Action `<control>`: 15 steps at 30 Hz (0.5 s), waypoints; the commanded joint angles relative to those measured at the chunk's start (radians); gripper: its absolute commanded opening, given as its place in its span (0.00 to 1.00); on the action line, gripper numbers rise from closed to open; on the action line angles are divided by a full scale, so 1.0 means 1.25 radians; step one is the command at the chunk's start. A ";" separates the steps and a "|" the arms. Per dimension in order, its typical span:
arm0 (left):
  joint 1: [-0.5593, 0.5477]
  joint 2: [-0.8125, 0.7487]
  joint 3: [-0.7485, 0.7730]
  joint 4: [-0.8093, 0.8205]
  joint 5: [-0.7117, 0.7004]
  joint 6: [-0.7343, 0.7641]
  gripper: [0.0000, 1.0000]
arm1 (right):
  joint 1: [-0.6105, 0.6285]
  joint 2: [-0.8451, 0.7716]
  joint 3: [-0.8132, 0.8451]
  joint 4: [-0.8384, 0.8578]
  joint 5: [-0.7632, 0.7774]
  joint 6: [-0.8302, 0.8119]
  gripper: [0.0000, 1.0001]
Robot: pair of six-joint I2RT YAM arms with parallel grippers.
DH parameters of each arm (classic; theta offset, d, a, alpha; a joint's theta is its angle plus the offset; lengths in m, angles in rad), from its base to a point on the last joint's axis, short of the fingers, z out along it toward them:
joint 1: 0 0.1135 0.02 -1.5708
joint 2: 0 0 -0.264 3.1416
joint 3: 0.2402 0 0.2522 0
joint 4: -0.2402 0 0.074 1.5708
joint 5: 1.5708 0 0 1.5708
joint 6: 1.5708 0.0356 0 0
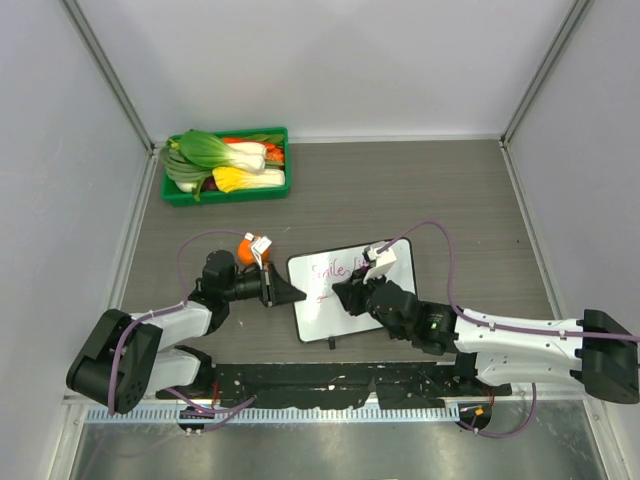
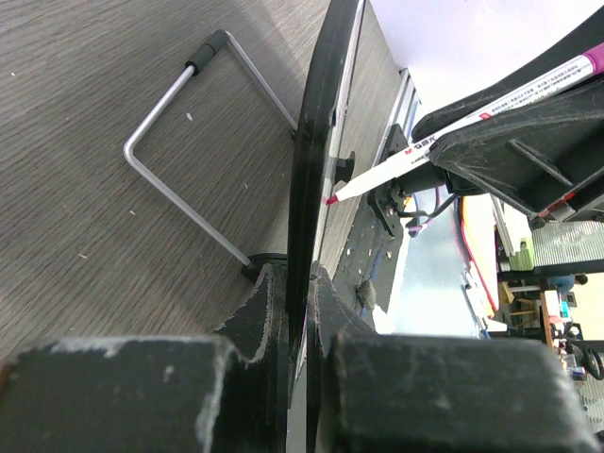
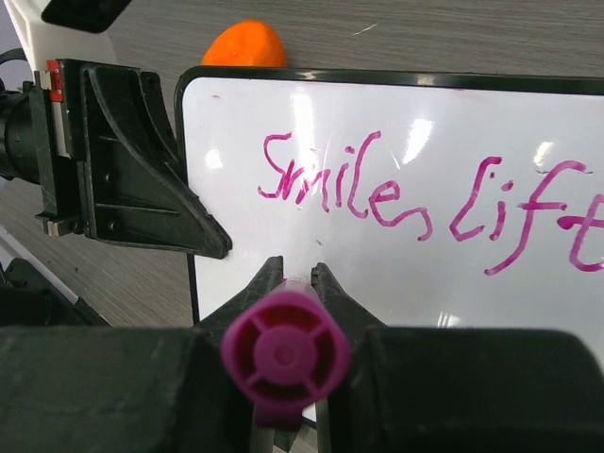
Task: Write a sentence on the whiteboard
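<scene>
The whiteboard (image 1: 372,300) stands tilted on the table in front of both arms. My left gripper (image 1: 298,293) is shut on the board's left edge; the left wrist view shows the black frame (image 2: 316,160) edge-on between my jaws (image 2: 300,274). My right gripper (image 1: 346,293) is shut on a magenta marker (image 3: 285,354), its end cap facing the camera. The marker (image 2: 453,118) points its tip at the board face, about touching it. The sentence (image 3: 415,193) reads "Smiles lift" in pink on the whiteboard (image 3: 425,293), and its right end is cut off. The pen tip sits below that line.
A green tray (image 1: 280,190) of vegetables stands at the back left. An orange fruit (image 1: 244,252) lies just behind the left gripper, also seen above the board (image 3: 245,45). The board's wire stand (image 2: 179,151) rests on the table behind it.
</scene>
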 commanded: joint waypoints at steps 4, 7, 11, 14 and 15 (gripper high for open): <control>0.003 0.004 -0.002 -0.051 -0.098 0.065 0.00 | 0.001 -0.033 -0.001 -0.034 0.071 0.006 0.01; 0.003 0.006 -0.002 -0.051 -0.100 0.065 0.00 | 0.001 -0.041 0.011 -0.029 0.058 0.002 0.01; 0.003 0.003 -0.003 -0.052 -0.101 0.065 0.00 | 0.001 -0.058 0.017 -0.013 0.047 -0.002 0.01; 0.004 0.004 -0.002 -0.051 -0.102 0.065 0.00 | 0.001 -0.060 0.031 -0.014 0.047 -0.007 0.01; 0.004 0.006 -0.002 -0.051 -0.101 0.065 0.00 | 0.001 -0.058 0.034 -0.010 0.044 -0.009 0.01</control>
